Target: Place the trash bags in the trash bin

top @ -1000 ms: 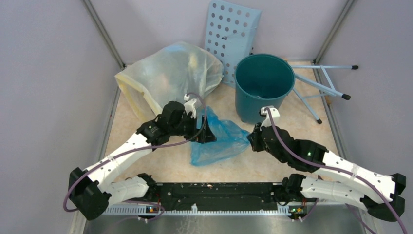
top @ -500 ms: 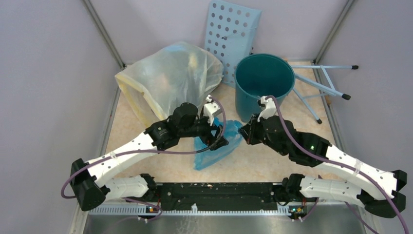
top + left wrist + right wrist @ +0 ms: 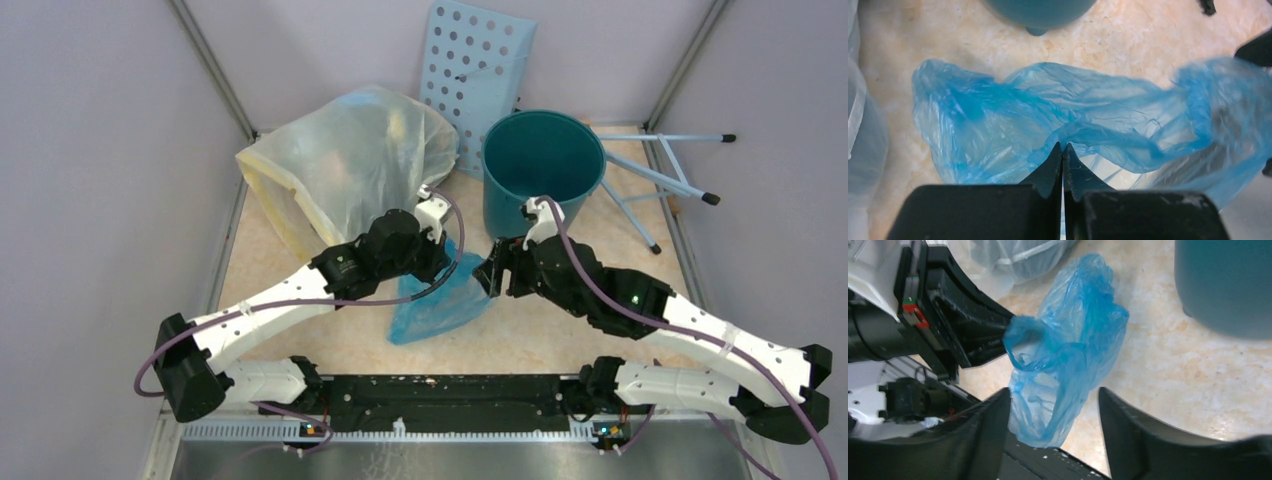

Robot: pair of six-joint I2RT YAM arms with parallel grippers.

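Observation:
The light-blue crinkly trash bag hangs crumpled between the two arms, its lower part on the tabletop. My left gripper is shut on a fold of the trash bag at its upper edge, its tips pressed together. In the right wrist view the bag dangles from the left gripper's black fingers. My right gripper stands open just right of the bag, its jaws wide apart and holding nothing. The dark-teal trash bin stands upright behind the right gripper.
A large whitish bag with yellowish edges lies at the back left. A pale-blue perforated panel leans against the back wall. Light-blue metal legs lie right of the bin. The bin's base shows beyond the bag.
My left gripper has moved right along the bag and shut on it. My right gripper, shut a second ago, has opened and shifted left.

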